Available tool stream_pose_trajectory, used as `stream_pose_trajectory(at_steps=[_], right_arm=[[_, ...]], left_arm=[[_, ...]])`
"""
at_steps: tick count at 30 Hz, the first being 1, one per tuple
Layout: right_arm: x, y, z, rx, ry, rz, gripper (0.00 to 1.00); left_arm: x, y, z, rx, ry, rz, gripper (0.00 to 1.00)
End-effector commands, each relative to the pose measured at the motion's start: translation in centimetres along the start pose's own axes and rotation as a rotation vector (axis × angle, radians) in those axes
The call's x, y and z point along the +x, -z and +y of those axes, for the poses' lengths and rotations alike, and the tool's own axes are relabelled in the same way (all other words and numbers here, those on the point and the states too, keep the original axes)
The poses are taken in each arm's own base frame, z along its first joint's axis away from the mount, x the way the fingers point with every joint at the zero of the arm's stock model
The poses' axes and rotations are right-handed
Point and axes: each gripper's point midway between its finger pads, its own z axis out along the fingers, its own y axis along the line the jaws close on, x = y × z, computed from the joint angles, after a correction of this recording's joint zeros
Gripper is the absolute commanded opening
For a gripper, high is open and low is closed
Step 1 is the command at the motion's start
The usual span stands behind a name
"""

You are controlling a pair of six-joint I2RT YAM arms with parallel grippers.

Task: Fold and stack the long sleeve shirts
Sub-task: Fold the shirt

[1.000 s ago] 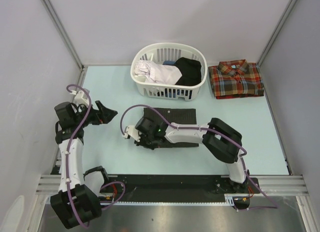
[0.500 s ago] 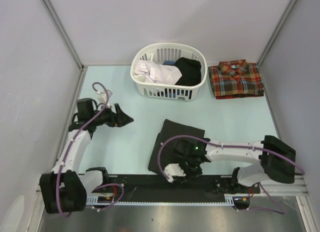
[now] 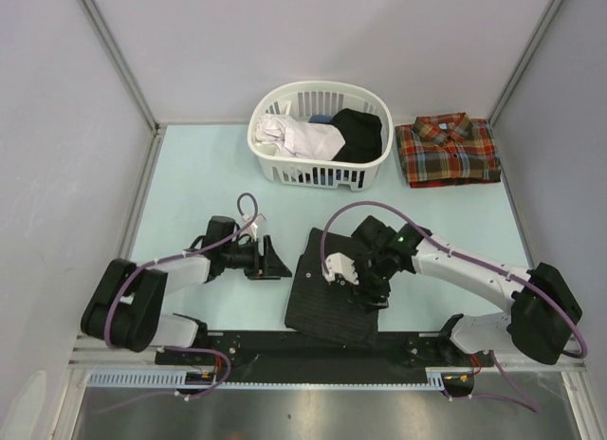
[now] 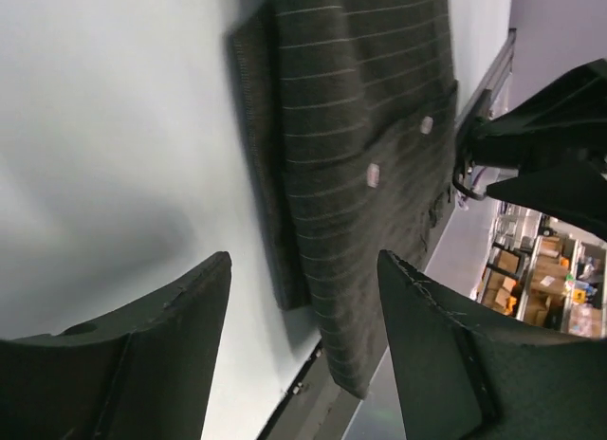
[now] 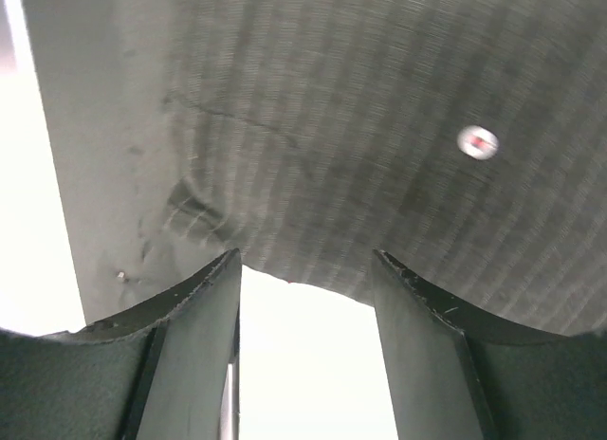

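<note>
1. While the pinstriped shirt (image 3: 318, 302) is lying folded at the table's (image 3: 209, 174) near middle, I'm judging stacking due.
2. Both pairs of jaws are standing apart: right gripper (image 5: 305, 260) over it, left gripper (image 4: 303, 260) just beside its edge.
3. Next I'm needing a grip carrying it onto the far-right plaid shirt (image 3: 448, 152).

You see that the pinstriped shirt (image 3: 318, 307) is woven cloth, dark and matt, with a fine ribbed weave and thin pale threads. Its buttons (image 4: 373, 174) are small, pale and a little glossy. The plaid shirt (image 3: 448, 151) is also matt cloth and looks soft. The basket (image 3: 318, 174) is white plastic, smooth, with a light shine. The table (image 3: 190, 184) looks smooth and matt. On the left gripper (image 4: 303, 260) the fingers (image 4: 152, 364) are black plastic, matt and slightly grainy. The sheet (image 3: 332, 416) at the near edge is brushed metal with dull reflections.
</note>
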Motion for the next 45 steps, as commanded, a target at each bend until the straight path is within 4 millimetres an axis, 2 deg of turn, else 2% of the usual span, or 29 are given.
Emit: stream_pose_trajectory(at_steps=[1,3,5,6,9,12,15,16,18,19,22,23,25,26,28,29,30,31,32,33,34,36,38,39,40,42,43,45], right_arm=[[-0.9,0.2,-2.7,0.069,-0.102,-0.063,0.61],[-0.9,0.1,-3.2,0.084,-0.121,-0.056,0.6],[-0.9,0.0,-3.7,0.088,-0.14,-0.054,0.6],[-1.0,0.2,-4.2,0.098,-0.151,-0.065,0.6],[-1.2,0.5,-4.5,0.094,-0.178,-0.082,0.6],[-1.3,0.9,-5.0,0.107,-0.187,-0.084,0.6],[-1.6,1.4,-5.4,0.116,-0.193,-0.094,0.6],[-1.6,1.4,-5.4,0.117,-0.195,-0.096,0.6],[-1.6,1.4,-5.4,0.113,-0.199,-0.096,0.6],[-1.5,1.4,-5.4,0.115,-0.206,-0.097,0.6],[-1.6,1.6,-6.0,0.132,-0.25,-0.124,0.6],[-1.7,1.7,-6.2,0.136,-0.27,-0.135,0.6],[-1.8,2.1,-7.1,0.156,-0.346,-0.181,0.59],[-1.8,2.3,-7.2,0.149,-0.377,-0.206,0.59],[-1.5,3.1,-8.1,0.162,-0.472,-0.264,0.59],[-1.7,3.3,-8.0,0.142,-0.491,-0.294,0.59],[-1.4,3.6,-8.3,0.145,-0.531,-0.31,0.59],[-1.4,3.8,-8.4,0.141,-0.547,-0.32,0.59],[-1.6,4.0,-8.3,0.131,-0.553,-0.337,0.59],[-1.5,4.2,-8.5,0.132,-0.57,-0.348,0.59],[-1.5,4.4,-8.6,0.135,-0.576,-0.356,0.59],[-1.7,4.8,-8.7,0.134,-0.584,-0.373,0.59],[-2.1,5.3,-8.7,0.121,-0.608,-0.401,0.59],[-2.2,5.5,-8.7,0.114,-0.623,-0.414,0.59],[-2.5,5.9,-8.6,0.092,-0.657,-0.439,0.59],[-3.0,6.2,-8.6,0.07,-0.689,-0.475,0.6],[-3.3,6.3,-8.4,0.047,-0.706,-0.498,0.6],[-4.0,6.5,-8.2,0.011,-0.755,-0.53,0.6]], left_arm=[[-1.1,-1.4,1.2,-0.008,0.018,-0.044,0.68],[-0.4,-2.4,1.7,-0.003,0.041,-0.01,0.67],[-0.5,-3.2,1.4,0.023,0.025,-0.002,0.67],[0.6,-4.1,1.5,0.033,0.044,0.051,0.67],[0.6,-5.7,0.9,0.067,0.045,0.088,0.67],[1.3,-7.0,1.4,0.064,0.08,0.128,0.67],[1.3,-7.7,1.4,0.074,0.09,0.134,0.57],[1.0,-7.7,1.2,0.078,0.084,0.127,0.47],[0.3,-7.5,0.5,0.091,0.064,0.112,0.34],[-0.1,-7.4,0.1,0.095,0.048,0.108,0.19],[-1.5,-5.7,-1.2,0.075,-0.017,0.089,0.0],[-0.7,-4.9,-0.8,0.04,-0.028,0.127,0.0],[-2.9,-3.4,-1.9,0.003,-0.104,0.083,0.0],[-1.5,-2.2,-1.1,-0.057,-0.095,0.146,0.0],[-3.4,-0.1,-1.6,-0.101,-0.133,0.101,0.0],[-2.8,1.4,-0.7,-0.154,-0.116,0.128,0.0],[-4.0,2.7,-0.7,-0.196,-0.095,0.083,0.0],[-6.3,3.6,-1.3,-0.206,-0.126,0.03,0.0],[-6.2,4.9,-0.8,-0.257,-0.145,0.062,0.0],[-7.2,6.0,-0.2,-0.332,-0.184,0.061,0.0],[-8.2,7.4,-0.9,-0.359,-0.233,0.071,0.0],[-9.2,9.6,-0.4,-0.441,-0.285,0.084,0.0],[-10.4,12.9,-0.5,-0.558,-0.363,0.111,0.0],[-11.0,14.0,-0.8,-0.591,-0.398,0.115,0.0],[-12.1,16.2,-1.6,-0.655,-0.462,0.138,0.0],[-13.3,18.4,-2.4,-0.725,-0.526,0.158,0.0],[-14.5,20.6,-3.4,-0.801,-0.579,0.161,0.0],[-15.9,22.7,-3.6,-0.9,-0.624,0.168,0.0]])
